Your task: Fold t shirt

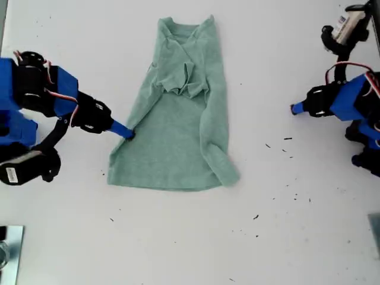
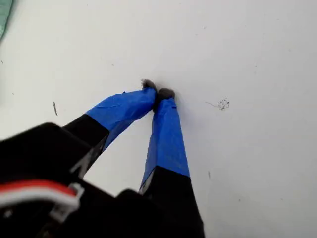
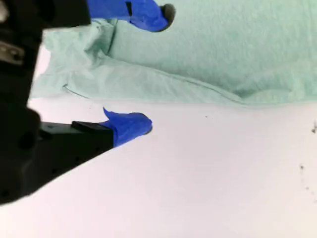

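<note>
You're seeing my first gripper (image 1: pixel 295 108) sitting at the exterior view's 3 o'clock, jaws pressing together, my second gripper (image 1: pixel 128 133) sitting at 9 o'clock, jaws gaping apart.

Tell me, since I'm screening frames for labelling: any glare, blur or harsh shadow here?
Exterior view: even light, white table near overexposed, t shirt sharp. First wrist view: my first gripper throws only a faint shadow. Second wrist view: my second gripper looks slightly soft.

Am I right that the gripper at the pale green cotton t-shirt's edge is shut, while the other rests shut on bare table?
Not quite: my second gripper, at the pale green cotton t-shirt, is open, as the second wrist view shows. My first gripper is indeed shut on bare table.
</note>
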Tool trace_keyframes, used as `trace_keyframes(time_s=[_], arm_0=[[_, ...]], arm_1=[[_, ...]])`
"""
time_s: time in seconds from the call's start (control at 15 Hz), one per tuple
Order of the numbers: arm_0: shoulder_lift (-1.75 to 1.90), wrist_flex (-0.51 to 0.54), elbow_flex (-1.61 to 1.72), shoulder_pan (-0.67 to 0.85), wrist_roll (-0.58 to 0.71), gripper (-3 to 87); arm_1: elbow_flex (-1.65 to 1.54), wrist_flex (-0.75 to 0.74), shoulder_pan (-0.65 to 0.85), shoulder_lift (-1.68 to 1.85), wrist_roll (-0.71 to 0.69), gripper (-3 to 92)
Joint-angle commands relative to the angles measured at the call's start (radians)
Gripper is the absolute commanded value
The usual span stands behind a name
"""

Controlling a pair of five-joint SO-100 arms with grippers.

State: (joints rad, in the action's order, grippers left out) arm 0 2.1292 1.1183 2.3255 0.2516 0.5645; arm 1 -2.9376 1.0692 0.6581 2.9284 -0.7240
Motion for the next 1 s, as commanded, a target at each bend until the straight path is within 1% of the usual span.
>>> trace_keyframes(time_s=[0.0,0.13,0.2,0.27,0.33,0.4,0.47,0.53,0.6,0.67,0.8,0.87,0.93], arm_0=[[-0.084,-0.137,0.038,-0.048,-0.009,29.4],[-0.225,-0.222,0.015,-0.078,-0.014,27.8],[-0.313,-0.265,0.021,-0.071,-0.026,21.6],[-0.385,-0.295,0.017,-0.064,-0.052,1.6],[-0.383,-0.293,0.005,-0.074,-0.091,-0.2],[-0.330,-0.204,-0.054,-0.098,-0.164,-0.2],[-0.272,-0.089,-0.133,-0.115,-0.207,-0.2],[-0.233,-0.029,-0.181,-0.121,-0.232,-0.2],[-0.213,-0.054,-0.163,-0.121,-0.259,-0.2],[-0.261,-0.107,-0.124,-0.114,-0.276,-0.2],[-0.354,-0.146,-0.152,-0.140,-0.334,-0.2],[-0.348,-0.080,-0.213,-0.141,-0.347,-0.2],[-0.311,0.051,-0.308,-0.127,-0.359,-0.3]], arm_1=[[0.000,0.009,-0.002,0.014,-0.003,2.5],[0.000,0.008,0.000,0.012,-0.003,2.5],[0.000,0.008,-0.002,0.012,-0.003,2.5],[0.000,0.009,-0.003,0.012,-0.002,2.5],[0.000,0.009,-0.003,0.012,-0.003,2.5],[0.000,0.009,-0.003,0.012,-0.003,2.5],[0.000,0.008,-0.003,0.012,-0.003,2.5],[0.000,0.006,-0.003,0.011,-0.003,2.5],[0.000,0.005,-0.003,0.011,-0.003,2.5],[0.000,0.005,-0.002,0.011,-0.005,2.5],[-0.002,0.006,-0.006,0.012,-0.005,2.5],[-0.002,0.006,-0.006,0.012,-0.005,2.5],[-0.002,0.006,-0.005,0.012,-0.005,2.5]])
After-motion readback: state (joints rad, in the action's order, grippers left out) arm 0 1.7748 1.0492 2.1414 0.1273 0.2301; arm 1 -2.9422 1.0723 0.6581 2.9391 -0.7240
